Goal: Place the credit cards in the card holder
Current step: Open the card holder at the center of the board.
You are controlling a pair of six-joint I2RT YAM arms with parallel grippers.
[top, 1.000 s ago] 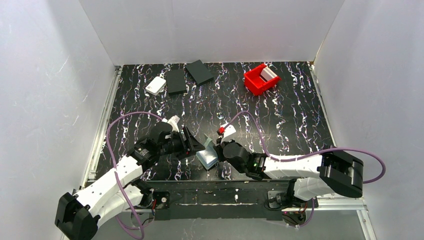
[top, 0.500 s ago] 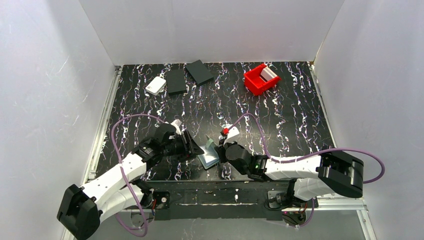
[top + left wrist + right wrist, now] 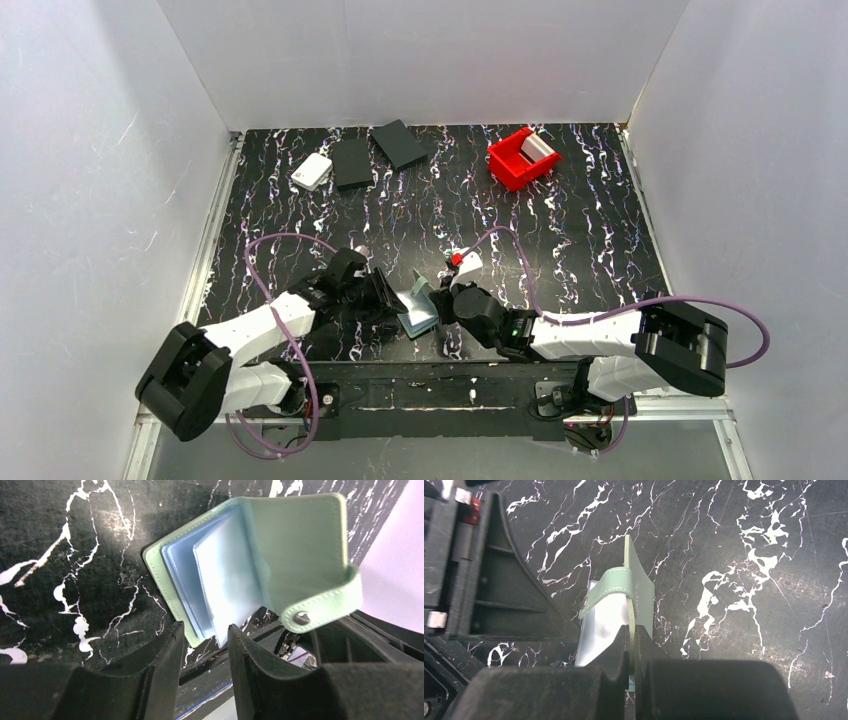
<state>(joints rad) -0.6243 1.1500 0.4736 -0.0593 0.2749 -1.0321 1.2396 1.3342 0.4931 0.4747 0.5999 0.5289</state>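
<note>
Plainly the card holder (image 3: 421, 306) lies open at lower centre of the top view. We see our right gripper (image 3: 631, 636) pinching its green cover upright (strap curling over). Our left gripper (image 3: 204, 641) has its fingers narrowly apart, either side of the clear pockets' (image 3: 225, 575) corner.

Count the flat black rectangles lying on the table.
2. One black rectangle lies at the far side beside the white box; the other black rectangle lies just right of it, turned at an angle. More could be hidden nearer the front.
</note>
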